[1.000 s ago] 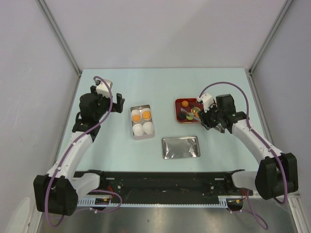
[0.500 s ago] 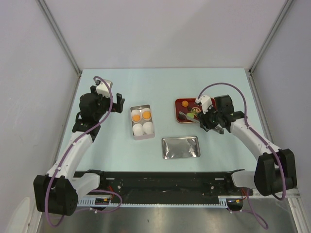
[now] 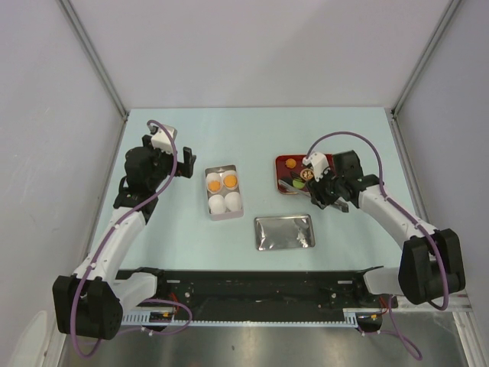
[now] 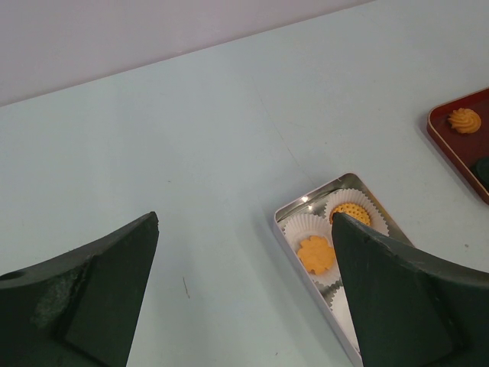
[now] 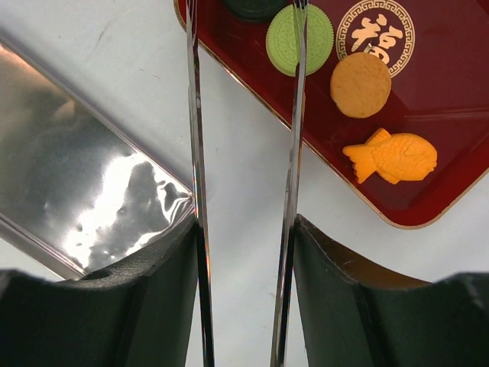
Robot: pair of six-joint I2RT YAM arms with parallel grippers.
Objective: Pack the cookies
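The right end effector (image 5: 246,229) grips thin tweezers (image 5: 195,153) that cross over the green cookie (image 5: 317,42) on the red tray (image 5: 428,92) just ahead, and the left end effector (image 4: 244,222) is wide open, with two orange cookies (image 4: 316,254) in a tin (image 4: 280,215) ahead.

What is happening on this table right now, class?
The right gripper holds tweezers that reach across the green cookie on the red tray. The left gripper hovers open and empty beside the tin, where two of four paper cups hold orange cookies. The silver lid lies apart.
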